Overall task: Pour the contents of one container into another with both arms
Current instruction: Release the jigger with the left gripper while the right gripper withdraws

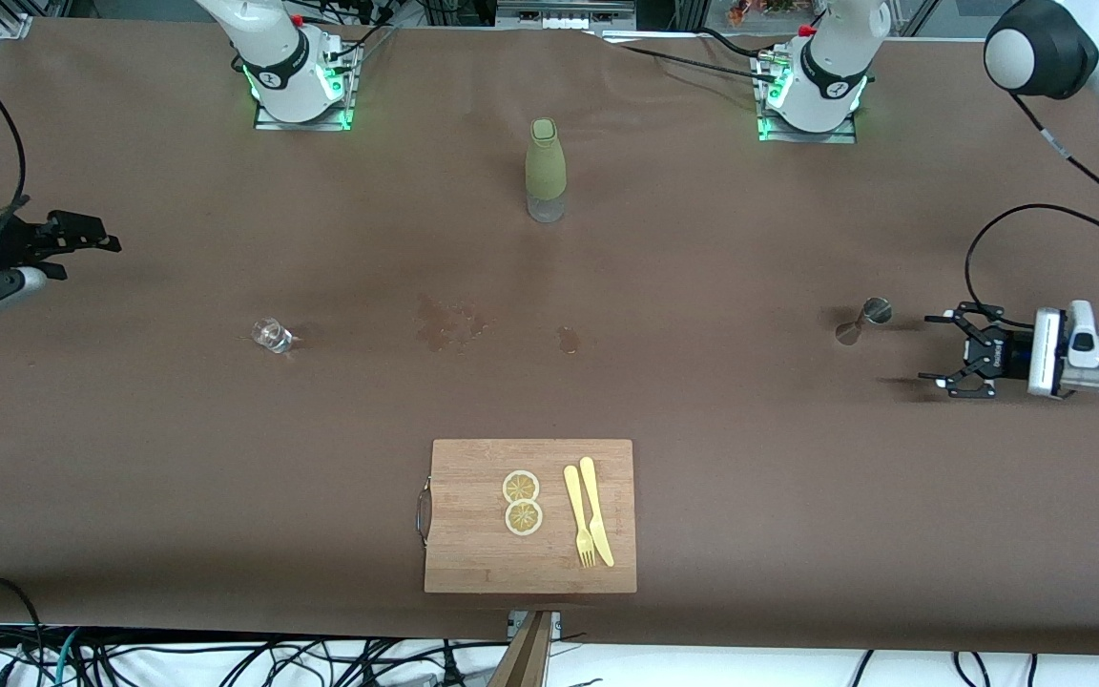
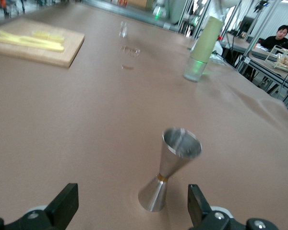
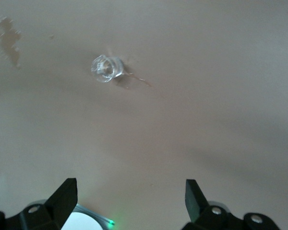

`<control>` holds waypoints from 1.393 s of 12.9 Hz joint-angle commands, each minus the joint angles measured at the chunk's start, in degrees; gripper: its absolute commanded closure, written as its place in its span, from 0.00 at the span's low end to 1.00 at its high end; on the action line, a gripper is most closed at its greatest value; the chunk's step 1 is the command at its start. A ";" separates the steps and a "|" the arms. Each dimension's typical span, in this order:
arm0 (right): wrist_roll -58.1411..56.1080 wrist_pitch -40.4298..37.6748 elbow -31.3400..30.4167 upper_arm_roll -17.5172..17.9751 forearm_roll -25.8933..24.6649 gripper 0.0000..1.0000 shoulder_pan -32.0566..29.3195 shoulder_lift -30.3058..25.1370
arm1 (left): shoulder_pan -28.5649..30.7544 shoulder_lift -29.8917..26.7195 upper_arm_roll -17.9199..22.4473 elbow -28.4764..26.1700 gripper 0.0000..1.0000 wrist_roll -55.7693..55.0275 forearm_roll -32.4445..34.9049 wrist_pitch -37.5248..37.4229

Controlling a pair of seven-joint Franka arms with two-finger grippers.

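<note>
A small steel jigger [image 1: 862, 322] stands on the brown table toward the left arm's end, leaning a little in the left wrist view [image 2: 170, 170]. My left gripper [image 1: 936, 349] hangs low beside it, open [image 2: 132, 206]. The jigger is just ahead of the fingers and untouched. A small clear glass [image 1: 272, 335] sits toward the right arm's end. My right gripper [image 1: 82, 256] is above the table edge at that end, open and holding nothing [image 3: 131, 201]. The glass [image 3: 105, 68] lies well ahead of it.
A green-sleeved bottle [image 1: 546, 170] stands mid-table near the bases. Wet stains [image 1: 449, 322] mark the cloth between glass and jigger. A wooden cutting board [image 1: 473, 534] with lemon slices [image 1: 522, 502], a yellow knife and a fork [image 1: 588, 515] lies nearest the front camera.
</note>
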 commanded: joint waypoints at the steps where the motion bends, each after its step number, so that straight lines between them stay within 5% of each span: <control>1: 19.49 0.43 -0.31 4.59 -9.32 0.00 1.88 -1.79 | -4.16 -4.77 0.88 0.49 0.00 -13.41 4.69 0.08; 5: 27.21 0.79 4.34 5.04 -7.27 0.00 5.39 -1.97 | -11.27 -13.12 0.53 0.49 0.00 -39.60 12.25 2.10; 8: 27.39 -0.44 7.25 3.65 1.16 0.00 5.49 -3.80 | -16.98 -18.04 -0.43 0.66 0.00 -61.47 17.00 2.80; 10: 27.39 -1.23 8.13 1.00 1.54 0.00 5.40 -5.39 | -19.02 -22.17 -5.59 0.92 0.00 -74.06 25.04 5.34; 12: 27.48 -3.08 8.40 1.09 0.40 0.00 4.17 -6.01 | -19.11 -25.78 -12.27 2.32 0.00 -79.55 35.68 6.06; 18: 28.35 -5.72 10.15 3.46 -1.11 0.00 3.02 -7.24 | -18.59 -30.00 -12.30 4.88 0.00 -84.82 42.30 11.58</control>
